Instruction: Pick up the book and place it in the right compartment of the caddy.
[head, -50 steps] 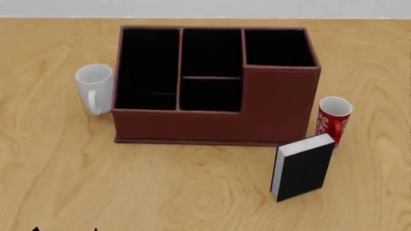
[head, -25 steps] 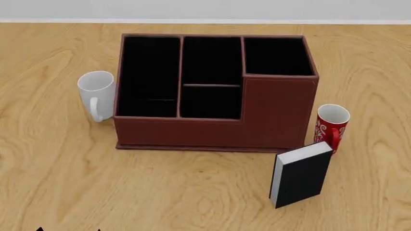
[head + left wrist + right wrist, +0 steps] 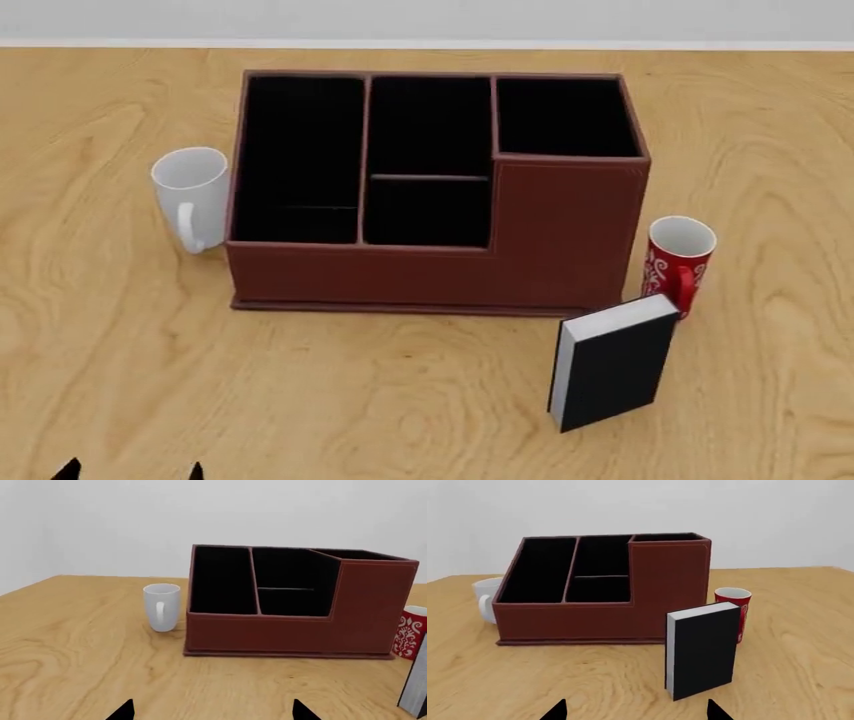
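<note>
Wooden table (image 3: 400,420), pale wall at the far side

Caddy (image 3: 427,275) sits mid-table, reddish-brown outside, black lining inside. 4 sections visible from the head view: 1 long narrow section at the left, 2 small ones in the middle split by a low divider, and the right compartment (image 3: 558,117) at the far right corner, its walls raised above the rest like a tower. All sections look bare inside

Book (image 3: 614,362) stands upright on the table, near side of the caddy's right end, close to it but apart. Black cover faces the camera, white page edges show on its left side and top. Turned slightly, not square to the caddy front

Red mug (image 3: 678,262) with white pattern stands just behind the book, beside the caddy's right wall; whether it touches the book, cannot tell. White mug (image 3: 190,198) stands just off the caddy's left wall, handle toward the near side

Left gripper (image 3: 212,711): only 2 dark fingertips show in the left wrist view, spread wide, nothing between them. Low over bare table, well short of the caddy

Right gripper (image 3: 636,711): 2 dark tips spread wide, nothing held, book straight ahead of the gap but clear of it
</note>
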Tool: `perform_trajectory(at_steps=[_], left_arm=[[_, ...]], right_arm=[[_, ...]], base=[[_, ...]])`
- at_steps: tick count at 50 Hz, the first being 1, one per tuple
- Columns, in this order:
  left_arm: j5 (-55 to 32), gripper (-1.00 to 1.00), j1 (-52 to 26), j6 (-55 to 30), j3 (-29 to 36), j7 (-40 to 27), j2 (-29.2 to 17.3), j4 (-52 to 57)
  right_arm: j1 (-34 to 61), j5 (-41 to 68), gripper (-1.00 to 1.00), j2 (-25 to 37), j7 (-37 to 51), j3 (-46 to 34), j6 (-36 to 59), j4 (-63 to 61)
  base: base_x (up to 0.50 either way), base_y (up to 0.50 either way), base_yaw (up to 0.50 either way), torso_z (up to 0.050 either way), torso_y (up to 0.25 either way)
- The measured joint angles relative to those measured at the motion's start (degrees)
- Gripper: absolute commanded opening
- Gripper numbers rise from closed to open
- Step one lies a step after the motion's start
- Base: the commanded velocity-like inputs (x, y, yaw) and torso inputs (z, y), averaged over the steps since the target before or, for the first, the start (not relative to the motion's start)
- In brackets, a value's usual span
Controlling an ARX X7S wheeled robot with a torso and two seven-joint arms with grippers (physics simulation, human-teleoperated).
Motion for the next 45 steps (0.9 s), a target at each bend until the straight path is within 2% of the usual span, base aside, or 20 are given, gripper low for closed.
perform_trajectory(at_steps=[39, 45], left_arm=[[-1.9, 1.00, 0.9, 1.1, 1.7, -1.1, -1.9, 0.7], [-2.3, 1.00, 0.8, 0.7, 1.8, -1.4, -2.1, 1.2]], right_arm=[[-0.9, 2.5, 1.00, 1.8, 0.8, -2.0, -3.5, 0.8], [-0.9, 2.5, 1.00, 2.1, 1.4, -2.0, -3.5, 0.8]], base=[[0.00, -0.50, 0.00, 0.000, 0.000], [0.00, -0.06, 0.00, 0.000, 0.000]])
